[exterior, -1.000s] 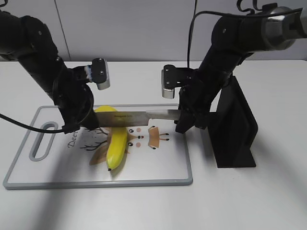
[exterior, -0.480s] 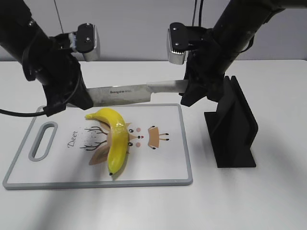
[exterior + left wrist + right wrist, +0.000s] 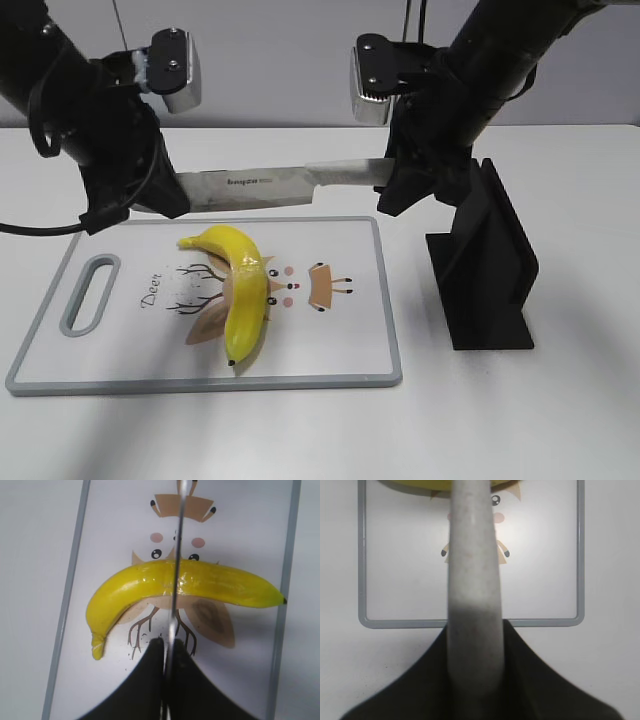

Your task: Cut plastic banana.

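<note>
The plastic banana [image 3: 240, 290] lies whole on the white cutting board [image 3: 340, 345], its dark tip toward the front edge. A knife [image 3: 270, 185] hangs level above the board's far edge, clear of the banana. My left gripper [image 3: 165, 198] is shut on the blade's tip end. My right gripper [image 3: 393, 188] is shut on the grey handle. In the left wrist view the blade edge [image 3: 176, 555] crosses over the banana [image 3: 145, 582] near its mid-length, pinched between the jaws [image 3: 169, 652]. In the right wrist view the handle [image 3: 472, 580] sits in the jaws [image 3: 474, 635].
The board has a grey rim, a handle slot [image 3: 88, 293] at its left end and a printed deer picture. A black knife block [image 3: 490, 270] stands on the table right of the board, close behind my right arm.
Both arms have lifted the knife from banana height to well above the board and slightly back. The banana has stayed in place.
</note>
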Motion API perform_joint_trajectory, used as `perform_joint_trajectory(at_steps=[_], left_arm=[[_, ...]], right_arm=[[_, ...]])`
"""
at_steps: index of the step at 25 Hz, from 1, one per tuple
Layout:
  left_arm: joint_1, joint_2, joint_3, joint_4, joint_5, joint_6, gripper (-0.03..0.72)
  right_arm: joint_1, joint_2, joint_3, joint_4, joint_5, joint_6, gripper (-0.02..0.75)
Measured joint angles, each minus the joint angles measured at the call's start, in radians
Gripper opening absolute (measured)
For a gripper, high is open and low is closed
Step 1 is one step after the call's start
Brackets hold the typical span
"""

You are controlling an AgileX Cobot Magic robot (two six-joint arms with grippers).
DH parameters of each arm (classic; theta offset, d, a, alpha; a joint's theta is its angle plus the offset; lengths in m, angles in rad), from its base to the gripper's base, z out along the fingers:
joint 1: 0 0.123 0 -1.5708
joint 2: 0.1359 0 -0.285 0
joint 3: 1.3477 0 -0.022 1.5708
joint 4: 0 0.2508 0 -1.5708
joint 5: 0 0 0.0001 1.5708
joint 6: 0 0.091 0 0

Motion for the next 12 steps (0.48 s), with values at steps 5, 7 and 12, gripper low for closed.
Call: perform_joint_trajectory(at_steps=[5, 7, 12], left_arm=[[0.0, 0.0, 0.0, -0.001, -0.002, -0.009, 0.162], [0.0, 0.0, 0.0, -0.001, 0.0, -0.01, 0.306], [0.0, -0.001, 0.0, -0.024, 0.004, -0.077, 0.571]], right_arm=[[0.0, 0.0, 0.0, -0.005, 0.004, 0.011, 0.17], [-0.001, 0.0, 0.0, -0.005, 0.003, 0.016, 0.169], [-0.002, 0.0, 0.0, -0.009, -0.001, 0.032, 0.166]])
